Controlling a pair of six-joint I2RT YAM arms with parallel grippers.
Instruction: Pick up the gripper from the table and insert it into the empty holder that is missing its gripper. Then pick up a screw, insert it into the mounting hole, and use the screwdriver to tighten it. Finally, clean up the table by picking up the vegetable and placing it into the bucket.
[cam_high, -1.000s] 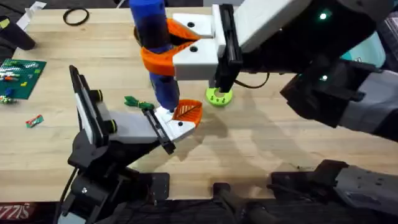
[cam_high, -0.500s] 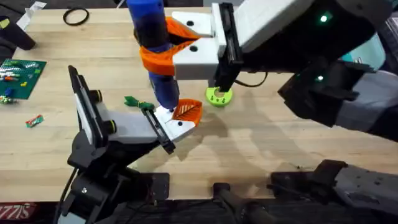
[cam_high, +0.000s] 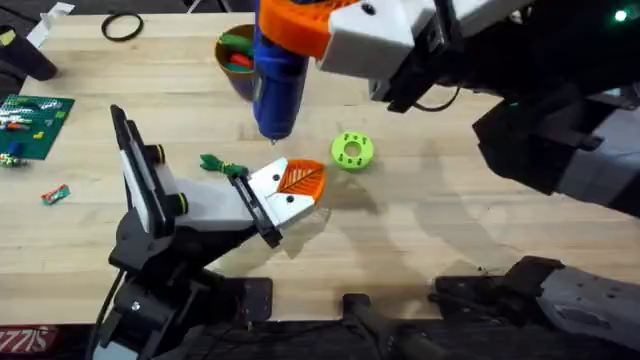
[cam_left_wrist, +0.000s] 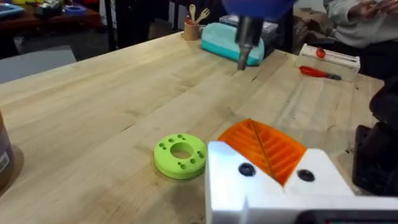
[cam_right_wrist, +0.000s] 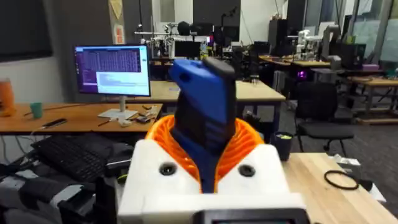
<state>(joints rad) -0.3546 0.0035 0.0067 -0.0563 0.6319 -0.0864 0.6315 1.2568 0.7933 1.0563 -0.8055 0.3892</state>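
My right gripper is shut on the blue screwdriver and holds it upright, high over the table. The screwdriver's tip hangs clear of the wood. Below and nearer, the white gripper with its orange pad sits in the holder at the end of my left arm. I cannot tell whether a screw fills either of its two dark holes. The green vegetable lies on the table beside the holder. The tan bucket stands behind, partly hidden by the screwdriver, with red and green pieces inside.
A lime-green holed disc lies right of the white gripper. A green board, a small wrapped piece and a black ring are at the left. Bare wood stretches to the right.
My right gripper has lifted the screwdriver off the white gripper in the holder and carried it up and back. The bucket now shows behind it. The left arm stayed still.
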